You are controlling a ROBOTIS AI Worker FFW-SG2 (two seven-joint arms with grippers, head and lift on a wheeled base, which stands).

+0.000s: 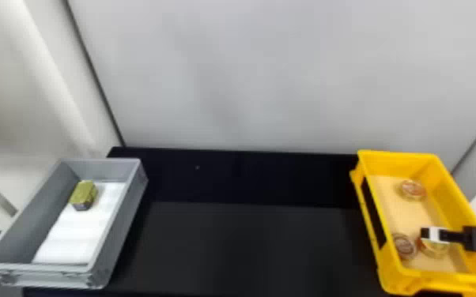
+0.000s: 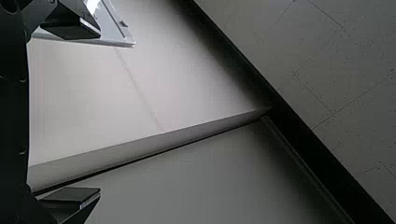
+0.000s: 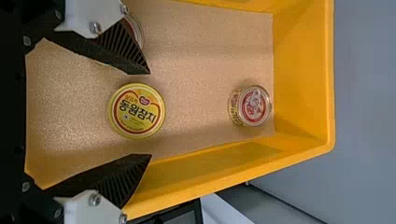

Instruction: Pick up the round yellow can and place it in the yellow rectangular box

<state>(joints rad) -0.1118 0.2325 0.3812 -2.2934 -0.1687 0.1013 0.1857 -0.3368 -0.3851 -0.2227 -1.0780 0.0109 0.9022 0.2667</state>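
My right gripper (image 1: 433, 235) is over the near part of the yellow box (image 1: 397, 158), above the round yellow can (image 1: 438, 250). In the right wrist view the same gripper (image 3: 150, 114) stands open, and the yellow-lidded can (image 3: 137, 110) lies on the box floor, framed by the two fingers without visible contact. That view also has the box wall (image 3: 303, 65). My left gripper (image 2: 95, 112) is open and holds nothing, in front of pale panels in the left wrist view.
Another can (image 1: 404, 245) sits beside the yellow one, and a third (image 1: 413, 189) lies farther back in the yellow box. A grey box (image 1: 124, 221) with a green-topped block (image 1: 84, 194) stands at the left of the black table (image 1: 241, 241). A pale wall rises behind.
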